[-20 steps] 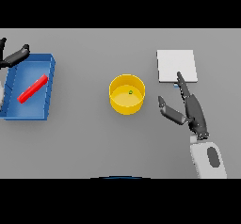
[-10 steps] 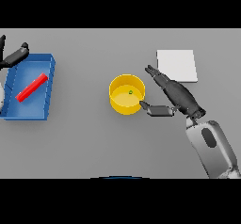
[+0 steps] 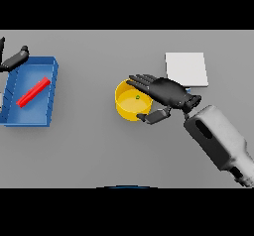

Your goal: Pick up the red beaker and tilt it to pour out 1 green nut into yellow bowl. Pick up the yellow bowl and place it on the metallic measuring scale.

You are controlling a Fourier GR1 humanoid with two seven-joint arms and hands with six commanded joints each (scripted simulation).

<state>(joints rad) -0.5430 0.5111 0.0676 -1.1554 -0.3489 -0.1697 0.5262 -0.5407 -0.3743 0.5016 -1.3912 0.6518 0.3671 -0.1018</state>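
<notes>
The yellow bowl [image 3: 128, 106] sits mid-table with one small green nut [image 3: 137, 97] inside. My right hand [image 3: 166, 92] reaches over the bowl's right rim, fingers stretched across its top and thumb curled against its near right side; it looks open around the bowl. The red beaker [image 3: 33, 91] lies on its side in the blue tray [image 3: 49, 71] at the left. The white flat scale [image 3: 186, 69] lies behind my right hand. My left hand [image 3: 14, 59] shows at the far left edge, just behind the tray, fingers relaxed.
Bare grey table stretches in front of the bowl and between the tray and the bowl.
My right hand has swung left from in front of the scale to the bowl, and its fingers now lie over the rim. The bowl, beaker and left hand have stayed put.
</notes>
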